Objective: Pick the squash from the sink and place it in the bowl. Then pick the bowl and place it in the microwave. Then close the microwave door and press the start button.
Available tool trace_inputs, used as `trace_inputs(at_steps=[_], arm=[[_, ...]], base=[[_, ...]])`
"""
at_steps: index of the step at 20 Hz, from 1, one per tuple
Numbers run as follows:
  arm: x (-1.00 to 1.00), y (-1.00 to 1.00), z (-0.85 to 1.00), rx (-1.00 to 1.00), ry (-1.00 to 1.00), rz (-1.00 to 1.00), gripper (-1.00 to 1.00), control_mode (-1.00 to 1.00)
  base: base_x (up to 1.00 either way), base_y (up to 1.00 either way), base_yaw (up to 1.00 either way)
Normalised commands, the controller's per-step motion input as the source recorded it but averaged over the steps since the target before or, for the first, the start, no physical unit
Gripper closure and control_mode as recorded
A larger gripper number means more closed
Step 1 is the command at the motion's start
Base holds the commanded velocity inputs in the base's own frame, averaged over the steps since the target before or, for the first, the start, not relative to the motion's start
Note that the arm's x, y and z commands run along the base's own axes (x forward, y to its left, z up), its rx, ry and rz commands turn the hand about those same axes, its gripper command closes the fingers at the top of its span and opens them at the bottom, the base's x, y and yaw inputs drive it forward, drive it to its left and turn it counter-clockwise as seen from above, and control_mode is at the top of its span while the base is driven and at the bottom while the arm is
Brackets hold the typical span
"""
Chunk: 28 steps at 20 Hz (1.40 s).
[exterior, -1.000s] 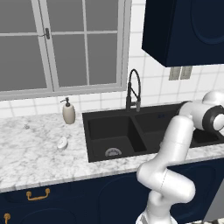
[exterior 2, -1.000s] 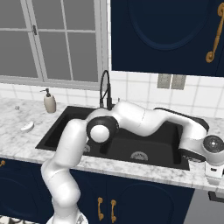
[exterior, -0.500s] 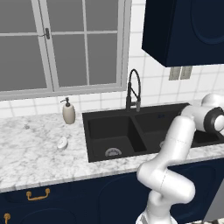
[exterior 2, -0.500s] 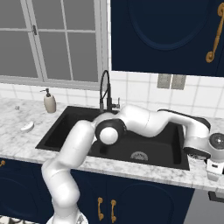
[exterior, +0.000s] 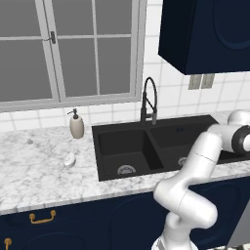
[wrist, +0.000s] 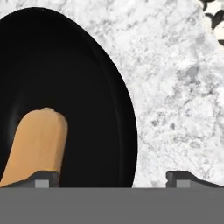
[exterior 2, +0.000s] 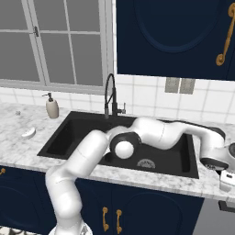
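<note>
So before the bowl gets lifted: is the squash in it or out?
In. The hand view shows the squash lying inside the black bowl, on the marble counter.

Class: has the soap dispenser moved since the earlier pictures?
No. The soap dispenser stands at the same spot on the counter, just left of the sink, below the window.

Arm stretched far to its right, elbow bent, wrist turned down; gripper (wrist: pixel 113 177) pointing downward, its two dark fingertips (wrist: pixel 41 178) set wide apart with nothing held between them.
</note>
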Motion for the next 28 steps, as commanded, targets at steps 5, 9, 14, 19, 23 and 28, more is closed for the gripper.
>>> trace_inputs(at_steps=[5, 9, 14, 19, 23, 28], arm=[[0.27, 0.06, -0.37, 0.0, 0.04, 0.0, 1.0, -1.0], [0.08, 0.01, -0.21, 0.0, 0.0, 0.0, 1.0, -1.0], [-0.28, 0.33, -0.01, 0.0, 0.0, 0.05, 1.0, -1.0], [-0.31, 0.85, 0.02, 0.0, 0.03, 0.13, 1.0, -1.0], [-0.22, 0.92, 0.18, 0.0, 0.0, 0.14, 1.0, -1.0], [-0.33, 0.65, 0.58, 0.0, 0.0, 0.15, 1.0, -1.0]], base=[[0.0, 0.0, 0.0], [0.0, 0.0, 0.0], [0.0, 0.0, 0.0], [0.0, 0.0, 0.0], [0.0, 0.0, 0.0], [0.0, 0.0, 0.0]])
